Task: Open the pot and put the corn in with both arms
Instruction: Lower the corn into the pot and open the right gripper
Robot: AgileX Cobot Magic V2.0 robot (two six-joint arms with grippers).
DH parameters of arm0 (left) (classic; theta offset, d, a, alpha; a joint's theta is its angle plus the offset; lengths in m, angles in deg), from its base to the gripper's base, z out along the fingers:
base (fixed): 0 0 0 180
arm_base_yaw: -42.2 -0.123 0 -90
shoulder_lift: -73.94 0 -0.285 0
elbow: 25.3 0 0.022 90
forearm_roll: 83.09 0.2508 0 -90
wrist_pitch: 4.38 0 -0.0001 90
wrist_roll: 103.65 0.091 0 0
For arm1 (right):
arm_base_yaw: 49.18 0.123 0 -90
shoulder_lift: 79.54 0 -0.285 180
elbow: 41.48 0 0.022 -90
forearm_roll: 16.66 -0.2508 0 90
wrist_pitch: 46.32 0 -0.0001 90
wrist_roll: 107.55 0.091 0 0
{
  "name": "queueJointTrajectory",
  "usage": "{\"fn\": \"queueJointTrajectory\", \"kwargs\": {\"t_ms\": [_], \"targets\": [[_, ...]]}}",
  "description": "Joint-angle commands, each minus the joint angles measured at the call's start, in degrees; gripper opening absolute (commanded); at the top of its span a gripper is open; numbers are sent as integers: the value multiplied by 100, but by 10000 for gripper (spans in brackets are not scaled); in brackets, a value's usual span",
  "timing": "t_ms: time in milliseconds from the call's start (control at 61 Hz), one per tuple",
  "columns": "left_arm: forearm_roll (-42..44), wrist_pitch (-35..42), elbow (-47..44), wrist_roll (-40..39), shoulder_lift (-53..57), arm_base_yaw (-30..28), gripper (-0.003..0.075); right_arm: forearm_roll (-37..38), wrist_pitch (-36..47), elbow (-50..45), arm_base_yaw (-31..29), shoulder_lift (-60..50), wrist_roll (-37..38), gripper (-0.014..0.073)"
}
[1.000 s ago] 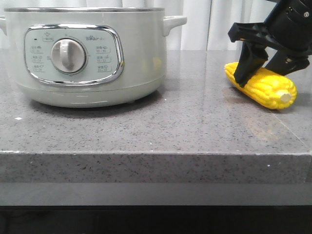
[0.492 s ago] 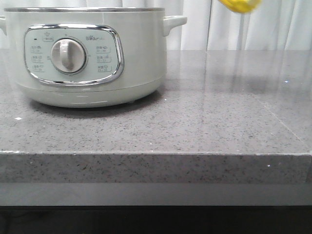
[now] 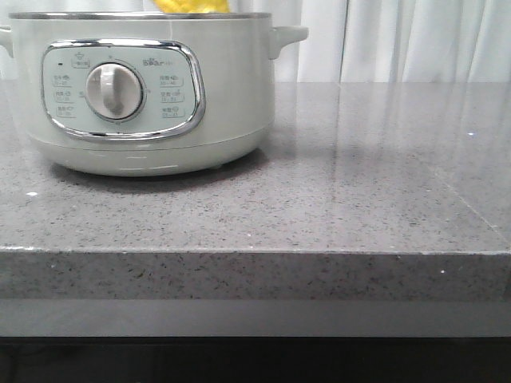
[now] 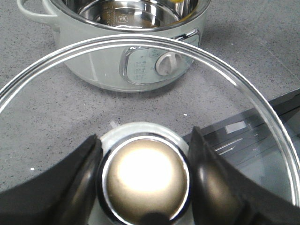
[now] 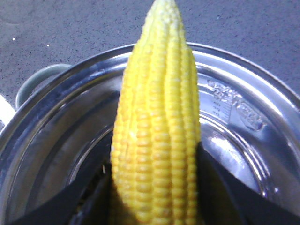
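Note:
The pale grey-green pot (image 3: 152, 88) stands open at the left of the counter, its steel inside bare (image 4: 131, 11). My left gripper (image 4: 145, 176) is shut on the knob (image 4: 145, 180) of the glass lid (image 4: 243, 98) and holds it in the air beside the pot. My right gripper (image 5: 154, 187) is shut on the yellow corn (image 5: 159, 131) and holds it over the pot's open mouth (image 5: 243, 122). In the front view only a bit of the corn (image 3: 196, 6) shows above the pot's rim; both grippers are out of that view.
The grey speckled counter (image 3: 359, 175) has its front edge close to the pot. White curtains (image 3: 399, 40) hang behind. A dark shelf area (image 4: 276, 122) lies below the counter edge in the left wrist view.
The right gripper lifted the corn off the counter at the right, carried it up and left, and now holds it over the pot. The pot has shifted very slightly.

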Motion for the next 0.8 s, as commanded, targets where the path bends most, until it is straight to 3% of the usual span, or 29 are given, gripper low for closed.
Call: {"fn": "queueJointTrajectory", "kwargs": {"t_ms": [0, 443, 787], "targets": [[-136, 739, 204, -35, -19, 29, 251, -83, 302, 261, 2, -255, -69, 265], [-136, 739, 204, -35, -19, 29, 251, -83, 220, 261, 2, -201, -69, 484], [-136, 739, 204, -35, -19, 29, 251, -83, 210, 261, 2, -201, -69, 483]]}}
